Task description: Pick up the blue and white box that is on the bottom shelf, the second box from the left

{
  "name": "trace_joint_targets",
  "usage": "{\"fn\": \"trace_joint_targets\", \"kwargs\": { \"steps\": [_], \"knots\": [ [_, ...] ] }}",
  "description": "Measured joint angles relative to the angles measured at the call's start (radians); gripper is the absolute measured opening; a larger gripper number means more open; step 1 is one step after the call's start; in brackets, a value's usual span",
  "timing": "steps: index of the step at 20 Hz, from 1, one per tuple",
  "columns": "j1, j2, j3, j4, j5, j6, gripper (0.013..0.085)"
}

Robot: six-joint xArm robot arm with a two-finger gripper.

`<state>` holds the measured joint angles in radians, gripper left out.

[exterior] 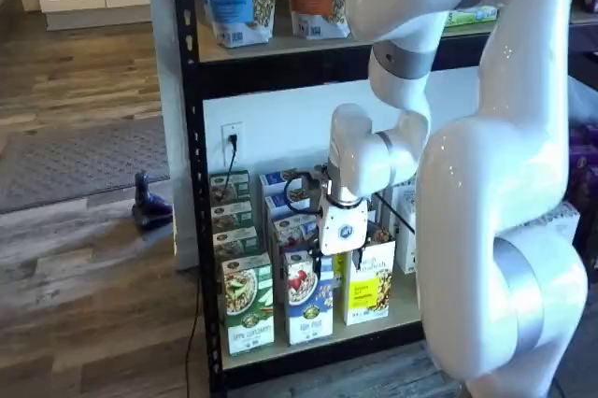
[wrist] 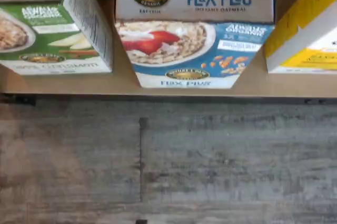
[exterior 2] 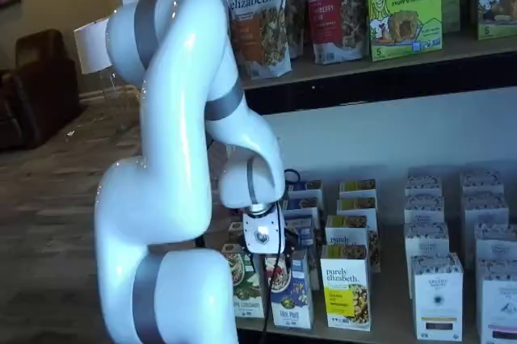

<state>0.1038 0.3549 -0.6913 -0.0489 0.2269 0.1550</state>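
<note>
Hanging in front of the bottom shelf [exterior: 318, 347], the gripper [exterior: 342, 226] shows in both shelf views as a white body at the end of the arm [exterior: 486, 183], but its black fingers cannot be made out against the boxes, so I cannot tell whether they are spread or closed. In a shelf view the gripper [exterior 2: 262, 235] sits just above the front row of cereal boxes.

Just below it stands the blue and white Flax Plus box [exterior: 309, 297], upright at the front edge of the shelf. The wrist view looks down on the same Flax Plus box [wrist: 192, 50], its bowl-of-oatmeal face and blue panel toward the camera, a second Flax Plus box directly behind it.

On one side of the Flax Plus box, just apart, stands a green oatmeal box [exterior: 249, 305]; on the other, a yellow box [exterior: 367, 281]. More boxes file behind each. Beyond the shelf edge lies grey wood flooring [wrist: 168, 161].
</note>
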Motion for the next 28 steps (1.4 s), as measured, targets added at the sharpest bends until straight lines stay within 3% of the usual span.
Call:
{"fn": "trace_joint_targets", "kwargs": {
  "steps": [2,4,5,9,21,28],
  "knots": [
    [-0.004,0.026,-0.025,-0.043,-0.010,0.038,0.0850],
    [-0.012,0.055,-0.054,-0.129,-0.024,0.115,0.0850],
    [-0.013,0.069,-0.071,-0.145,-0.021,0.129,0.0850],
    [-0.011,0.144,-0.161,-0.123,0.020,0.108,0.0850],
    [-0.026,0.292,-0.352,-0.080,0.028,0.051,0.0850],
    [-0.019,0.355,-0.441,-0.011,0.040,-0.008,0.0850]
  ]
}}
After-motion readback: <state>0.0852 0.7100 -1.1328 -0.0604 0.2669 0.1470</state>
